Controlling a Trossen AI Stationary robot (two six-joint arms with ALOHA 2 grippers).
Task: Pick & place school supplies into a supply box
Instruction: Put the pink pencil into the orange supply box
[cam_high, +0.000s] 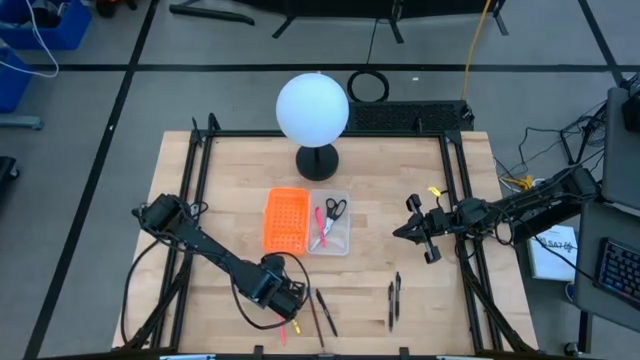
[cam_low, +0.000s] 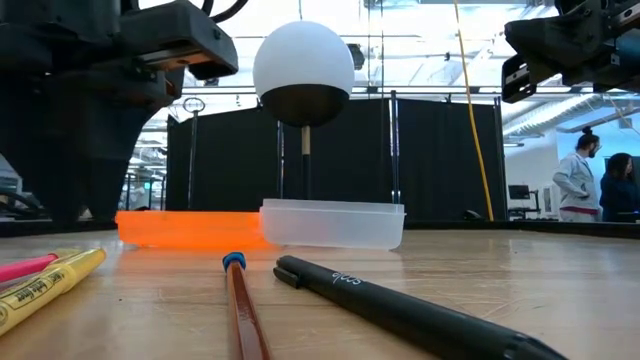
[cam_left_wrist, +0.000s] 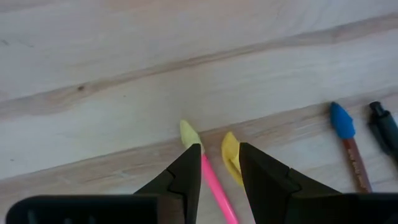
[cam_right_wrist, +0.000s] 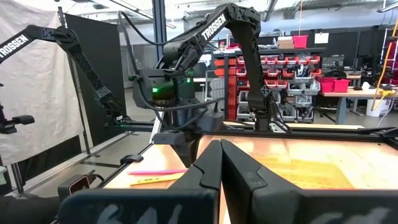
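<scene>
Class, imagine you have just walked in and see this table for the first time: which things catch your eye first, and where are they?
A white globe lamp stands at the table's far edge, with a bright orange tray beside the clear supply box at the centre. Near the front edge, the left claw is open, straddling a pink pen next to a yellow highlighter.

fingers (cam_left_wrist: 186, 180) straddling pink pen (cam_left_wrist: 217, 190), wooden table (cam_left_wrist: 186, 74)

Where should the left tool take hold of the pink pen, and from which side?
Grip the pink pen mid-barrel, from straight above. It lies flat on the table, and the left tool is open over it. The yellow highlighter lies close alongside, so one finger must slip between them.
</scene>
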